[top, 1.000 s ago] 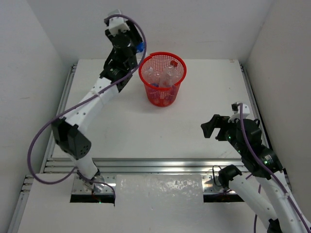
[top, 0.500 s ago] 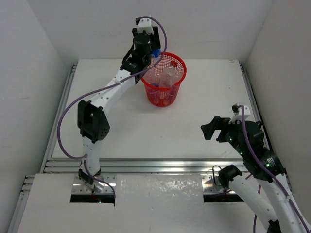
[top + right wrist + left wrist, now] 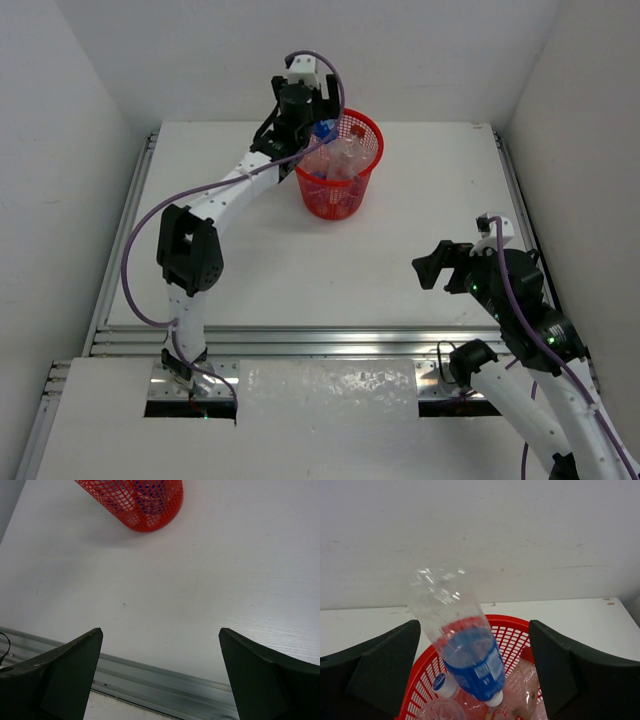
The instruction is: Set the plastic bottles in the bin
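Bottle [image 3: 468,656] with the blue label hangs cap-down in the mouth of the red bin [image 3: 513,634], clear of both fingers. Left gripper [image 3: 475,630] spread wide at the rim. Other bottles [image 3: 522,686] lie inside. Right gripper [image 3: 160,632] wide too, empty, over the table [image 3: 225,555], well apart from the bin.

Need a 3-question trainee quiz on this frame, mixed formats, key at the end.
1. True or false: the left hand is clamped on the blue-label bottle.
2. The bottle's cap points: A) up, B) down into the red basket, C) sideways.
3. What lies under the right hand?
Key: 1 false, its fingers stand wide apart, clear of the bottle. 2 B. 3 only table, no bottle.
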`<state>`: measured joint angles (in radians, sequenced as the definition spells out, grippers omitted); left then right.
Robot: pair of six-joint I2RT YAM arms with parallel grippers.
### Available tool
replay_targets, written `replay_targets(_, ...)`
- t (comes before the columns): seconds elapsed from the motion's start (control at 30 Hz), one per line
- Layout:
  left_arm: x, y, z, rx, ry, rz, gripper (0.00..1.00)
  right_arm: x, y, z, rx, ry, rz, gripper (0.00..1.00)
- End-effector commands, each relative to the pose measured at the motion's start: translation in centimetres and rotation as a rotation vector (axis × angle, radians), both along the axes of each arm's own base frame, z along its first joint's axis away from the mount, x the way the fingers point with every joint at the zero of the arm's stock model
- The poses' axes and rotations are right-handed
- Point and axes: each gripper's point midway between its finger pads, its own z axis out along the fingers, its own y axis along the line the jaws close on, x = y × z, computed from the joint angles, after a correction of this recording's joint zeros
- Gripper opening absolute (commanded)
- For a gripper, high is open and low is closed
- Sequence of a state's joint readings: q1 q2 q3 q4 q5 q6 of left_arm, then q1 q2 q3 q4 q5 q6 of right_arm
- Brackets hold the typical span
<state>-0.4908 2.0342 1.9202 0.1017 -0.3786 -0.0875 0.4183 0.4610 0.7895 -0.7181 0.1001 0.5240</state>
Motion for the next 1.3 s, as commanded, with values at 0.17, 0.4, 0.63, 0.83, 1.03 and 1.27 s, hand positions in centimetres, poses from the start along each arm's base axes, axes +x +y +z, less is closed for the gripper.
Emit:
replay_targets(0.17,-6.3,4.2,10.1,-0.106,-0.038,0.101,1.00,0.9,0.2,1.4,-0.010,-0.036,0.006,0.99)
replay_targets(0.4,-17.7,11.6,6.7,-0.253,0.115,0.240,1.00,1.7,-1.2,3.0,-0.067,-0.072,-0.058,0.99)
replay_targets(0.63,-26.7,14.7,1.5,-0.383,0.162,0.178,1.00,1.8,-1.4,2.9,-0.066,-0.056,-0.076,0.99)
replay_targets(0.83,-30.5,15.5,-1.3,-0.332,0.280,0.143,1.00,1.6,-0.8,2.6,-0.043,-0.052,-0.052,0.99)
replay_targets(1.03,-33.2,18.9,-5.5,-0.110,0.388,0.229,1.00,1.0,-1.8,3.3,-0.099,-0.044,-0.062,0.99)
replay_targets(1.27,-34.5,21.6,-10.0,-0.106,0.362,0.341,1.00,0.5,-5.1,0.6,-0.226,0.021,-0.188,0.99)
